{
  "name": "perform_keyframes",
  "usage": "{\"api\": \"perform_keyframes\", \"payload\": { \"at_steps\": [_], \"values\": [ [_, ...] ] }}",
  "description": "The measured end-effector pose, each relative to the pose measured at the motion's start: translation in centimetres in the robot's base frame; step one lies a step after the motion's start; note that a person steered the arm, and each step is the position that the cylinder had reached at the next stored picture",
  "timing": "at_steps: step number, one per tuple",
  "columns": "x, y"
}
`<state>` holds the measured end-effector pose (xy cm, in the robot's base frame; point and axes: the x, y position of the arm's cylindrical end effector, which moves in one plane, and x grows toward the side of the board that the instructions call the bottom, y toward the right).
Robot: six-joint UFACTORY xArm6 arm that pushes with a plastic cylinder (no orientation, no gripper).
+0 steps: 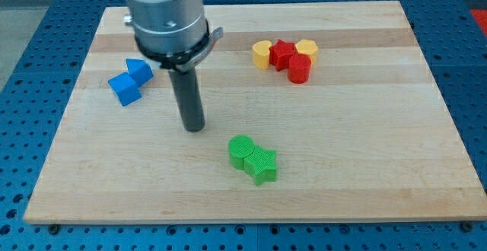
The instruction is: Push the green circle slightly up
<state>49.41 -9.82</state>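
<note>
Nearest the view's bottom: green star [262,166], and touching it on its upper left, the green circle [240,150]. Both sit a bit right of centre on the tabletop [365,167], low in the view.

Key relation: the circle lies down and to the right of my tip [195,128], near but apart, w/ bare wood between. To shove it up I judge I'd need to be below it, i.e. on the view's bottom side. Right now I'm above-left of it, so wrong side. The star crowds the circle's lower right, so the free approach looks like the circle's lower left; prob swing round its left side, drop beneath, then a short nudge up. Risk: clipping the star or dragging it along, since the two touch.

Tool: plain dark rod, no jaws, so nothing to spread or pinch; it holds nothing and touches no block atm. Tip appears to rest on the wood, can't confirm contact.

Further up, view's left: two blue blocks [129,81] touching, cube-ish, exact shape unclear, just left of the rod's upper part. View's top right: cluster of a yellow block [261,54], red star [282,53], a second yellow block [307,49] and a red block [300,68], packed together, well apart from the circle.
</note>
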Motion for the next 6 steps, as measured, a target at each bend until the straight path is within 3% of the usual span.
{"api": "perform_keyframes", "payload": {
  "at_steps": [2, 4, 6],
  "values": [
    [6.0, 0.0],
    [10.9, 5.7],
    [11.2, 8.3]
  ]
}}
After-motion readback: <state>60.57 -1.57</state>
